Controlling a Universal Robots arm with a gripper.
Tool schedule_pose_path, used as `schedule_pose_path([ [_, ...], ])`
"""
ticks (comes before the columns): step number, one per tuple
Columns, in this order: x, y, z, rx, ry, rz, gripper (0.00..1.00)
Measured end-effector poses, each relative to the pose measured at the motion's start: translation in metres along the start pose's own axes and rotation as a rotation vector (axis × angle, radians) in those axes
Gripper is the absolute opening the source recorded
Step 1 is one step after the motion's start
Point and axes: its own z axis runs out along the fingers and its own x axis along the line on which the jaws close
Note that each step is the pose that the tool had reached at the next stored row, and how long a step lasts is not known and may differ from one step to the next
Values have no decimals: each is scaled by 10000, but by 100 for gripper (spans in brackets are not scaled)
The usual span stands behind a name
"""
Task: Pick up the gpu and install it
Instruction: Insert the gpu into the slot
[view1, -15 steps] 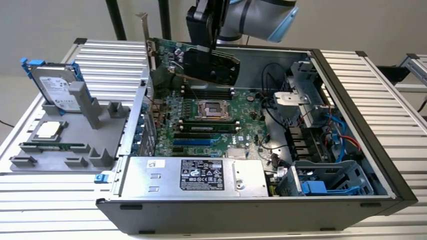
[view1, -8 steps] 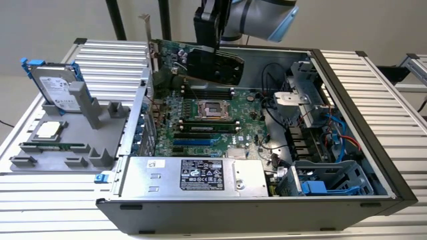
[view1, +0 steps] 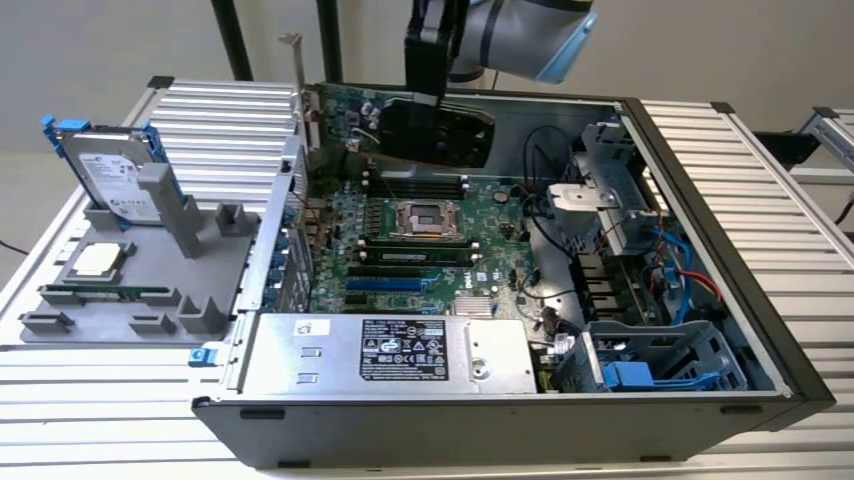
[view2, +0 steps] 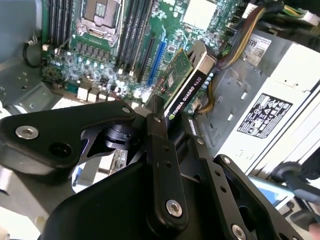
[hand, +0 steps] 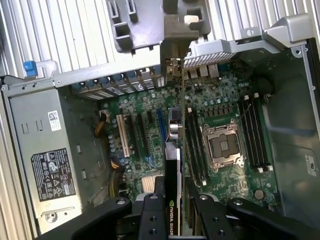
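- A ribbed metal worktop (view1: 747, 180) carries an open computer case (view1: 507, 425) lying on its side, with a pale wall behind it.
- The gripper (view1: 433, 92) hangs over the far end of the case. Its black fingers (hand: 150, 222) are pinched onto the gpu (view1: 447, 135), one on each face of the card.
- The gpu is held on edge in the air above the motherboard (view1: 400, 260) and is not seated in any slot.
- In the exterior view the card's black shroud faces the camera. Its silver end bracket (view1: 291, 65) stands up beside the case's rear wall, on the exterior view's left.
- In the first wrist view the card appears edge-on, over the strip of board between the expansion slots (hand: 131, 135) and the memory slots (hand: 195, 145).
- Beyond the memory slots sits the CPU socket (view1: 427, 218).
- A silver power supply (view1: 387, 352) fills the near side of the case.
- Outside the case, on the exterior view's left, a grey fixture (view1: 200, 315) holds three parts:
  - a hard drive (view1: 118, 175) in a blue frame, propped upright
  - a processor chip (view1: 100, 260) lying flat
  - a green memory stick (view1: 107, 295) on edge
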Motion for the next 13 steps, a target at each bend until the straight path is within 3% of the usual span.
schedule_pose_path([
  [13, -7, -36, 1, 23, 87, -1912, 0],
])
